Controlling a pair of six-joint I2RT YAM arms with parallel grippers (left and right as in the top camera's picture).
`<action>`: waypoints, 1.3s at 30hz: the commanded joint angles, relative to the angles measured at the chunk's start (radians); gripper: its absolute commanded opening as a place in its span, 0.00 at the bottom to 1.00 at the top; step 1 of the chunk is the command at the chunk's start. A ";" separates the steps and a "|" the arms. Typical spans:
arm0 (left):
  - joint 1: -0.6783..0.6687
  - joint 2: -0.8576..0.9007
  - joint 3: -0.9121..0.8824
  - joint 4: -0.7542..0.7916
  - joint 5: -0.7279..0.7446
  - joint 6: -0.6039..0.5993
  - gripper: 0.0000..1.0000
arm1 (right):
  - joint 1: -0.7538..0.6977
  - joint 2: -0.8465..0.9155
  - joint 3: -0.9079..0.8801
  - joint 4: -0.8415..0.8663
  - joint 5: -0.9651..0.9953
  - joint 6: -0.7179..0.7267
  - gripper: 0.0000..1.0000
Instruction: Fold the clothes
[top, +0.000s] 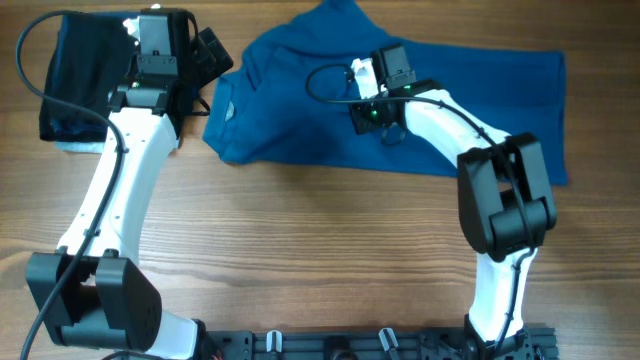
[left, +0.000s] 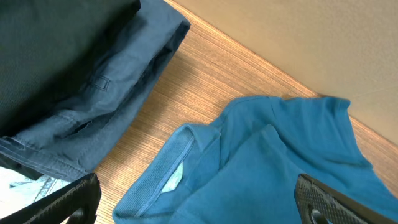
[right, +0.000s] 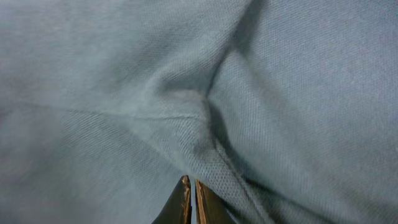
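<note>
overhead: blue polo shirt (top: 290, 130) on table (top: 320, 250)

The worktop (top: 300, 250) is warm brown wood, its grain running from 9 o'clock to 3 o'clock seen from above. The light is soft and even, throwing only faint shadows. In the left wrist view a plain beige surface (left: 311, 37) lies past the worktop's edge, toward 1 o'clock.

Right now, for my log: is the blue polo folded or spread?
Partly folded: the polo shirt lies doubled over lengthwise, rumpled, one sleeve sticking out.
</note>
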 joint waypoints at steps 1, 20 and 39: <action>0.006 0.009 0.000 0.002 0.002 -0.010 1.00 | -0.001 0.031 -0.004 0.063 0.081 -0.024 0.04; 0.006 0.009 0.000 0.002 0.002 -0.010 1.00 | 0.000 -0.084 0.031 0.253 0.194 0.034 0.29; 0.006 0.009 0.000 0.002 0.002 -0.010 1.00 | -0.006 -0.578 0.028 -0.584 0.187 0.075 0.04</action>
